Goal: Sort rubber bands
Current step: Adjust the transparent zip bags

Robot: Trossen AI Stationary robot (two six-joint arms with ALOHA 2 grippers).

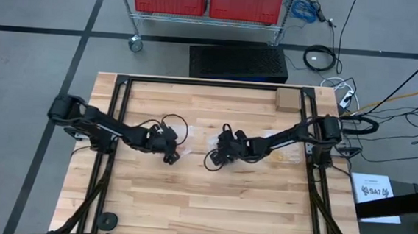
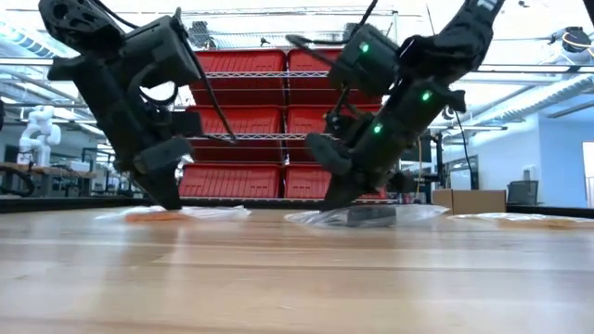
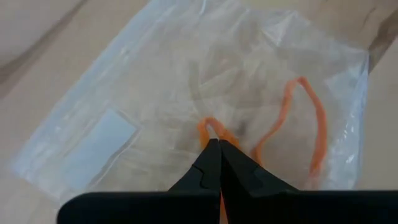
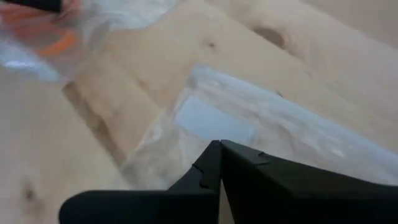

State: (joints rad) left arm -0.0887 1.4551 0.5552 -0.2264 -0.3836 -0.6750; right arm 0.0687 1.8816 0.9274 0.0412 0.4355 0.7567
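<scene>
High view: your left gripper [image 1: 171,157] and right gripper [image 1: 217,162] both sit low near the middle of the wooden table [image 1: 187,211], well apart from each other, each tipped down toward the boards; a small cardboard box [image 1: 288,100] sits at the far right corner. Low view: both sets of fingertips are down at the surface, the left on a clear bag [image 2: 176,213] with orange showing inside, the right on a second clear bag [image 2: 371,216] with something dark in it; red bins [image 2: 251,121] fill the shelf behind. Left wrist view: your left jaws are closed tip to tip, pressed onto the bag right at an orange rubber band [image 3: 214,132]; whether they pinch it you can't tell. A second orange band [image 3: 305,124] lies in the same bag, just beside. Right wrist view: right jaws are closed too, tips on its own bag [image 4: 249,124], nothing visibly held; the orange bands show blurred in the other bag far off.
</scene>
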